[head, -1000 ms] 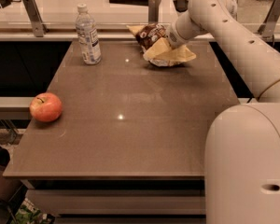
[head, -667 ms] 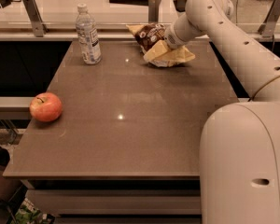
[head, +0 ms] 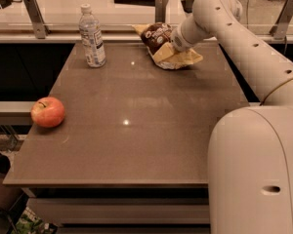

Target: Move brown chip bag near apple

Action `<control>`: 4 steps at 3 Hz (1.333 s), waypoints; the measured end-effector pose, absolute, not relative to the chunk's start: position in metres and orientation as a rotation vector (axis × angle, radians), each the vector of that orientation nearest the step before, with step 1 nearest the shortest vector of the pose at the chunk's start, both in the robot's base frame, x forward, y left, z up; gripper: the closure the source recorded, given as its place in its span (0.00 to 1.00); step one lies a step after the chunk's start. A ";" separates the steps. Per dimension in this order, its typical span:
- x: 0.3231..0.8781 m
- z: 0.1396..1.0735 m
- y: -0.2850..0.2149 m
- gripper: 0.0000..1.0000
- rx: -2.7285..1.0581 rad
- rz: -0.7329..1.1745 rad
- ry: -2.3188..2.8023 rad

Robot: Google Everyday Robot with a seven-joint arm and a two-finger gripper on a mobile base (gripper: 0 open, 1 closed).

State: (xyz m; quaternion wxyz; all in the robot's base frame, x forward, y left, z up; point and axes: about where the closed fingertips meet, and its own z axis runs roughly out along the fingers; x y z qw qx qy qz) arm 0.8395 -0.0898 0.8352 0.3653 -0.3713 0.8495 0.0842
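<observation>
The brown chip bag (head: 162, 39) sits at the far right of the table, dark brown with white lettering on top and a tan-yellow side facing me. My gripper (head: 173, 41) is at the end of the white arm that reaches in from the right. It is pressed into the bag's top and closing on it, with the fingertips hidden in the crinkled bag. The bag is tilted, its lower edge at the table surface. The red apple (head: 48, 112) rests at the table's left edge, far from the bag.
A clear water bottle (head: 92, 36) stands upright at the far left of the brown table (head: 132, 130). A rail with metal posts (head: 34, 17) runs behind the table. My white base (head: 256, 169) fills the lower right.
The arm and gripper have shifted slightly left, and the chip bag has moved a little with them. The apple and the bottle have not moved.
</observation>
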 end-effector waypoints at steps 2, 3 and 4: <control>0.840 0.838 -0.090 1.00 -0.955 0.217 2.184; 0.840 0.838 -0.090 1.00 -0.955 0.217 2.184; 0.840 0.838 -0.090 1.00 -0.955 0.217 2.184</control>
